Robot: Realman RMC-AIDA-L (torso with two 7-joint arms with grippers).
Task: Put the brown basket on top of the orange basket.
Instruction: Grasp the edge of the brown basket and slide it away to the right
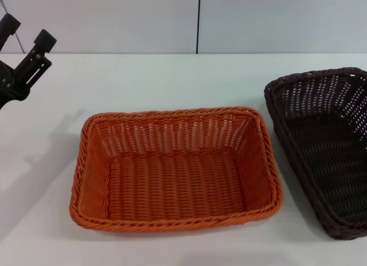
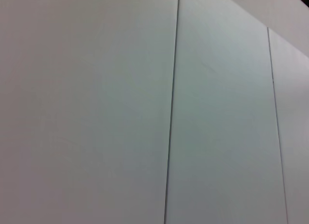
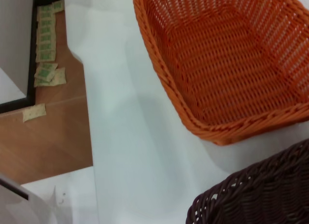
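**On the white surface: two baskets side by side, unstacked**

Centred on the white surface [image 1: 172, 77], the orange basket [image 1: 175, 168] sits flat with its opening upward and nothing inside it. Its braided rim runs unbroken around all four sloping sides.

The brown basket [image 1: 330, 151] lies to the robot's right of the orange basket, near it but not touching; a narrow strip of surface shows between the two rims. The brown basket is turned at an angle to the orange one, and the right edge of the head view cuts off part of it. Whether it rests flat or is tilted cannot be told.

The left gripper [image 1: 26, 39] is raised at the far left of the head view, well apart from both baskets. Its jaws stand spread apart and hold nothing. The left wrist view shows only a pale panelled wall [image 2: 96, 108].

The right gripper does not appear in any view. The right wrist view looks down on one corner of the orange basket [image 3: 227, 64], a corner of the brown basket [image 3: 260, 195] close beside it, and a wooden floor [image 3: 48, 132] beyond the surface edge.
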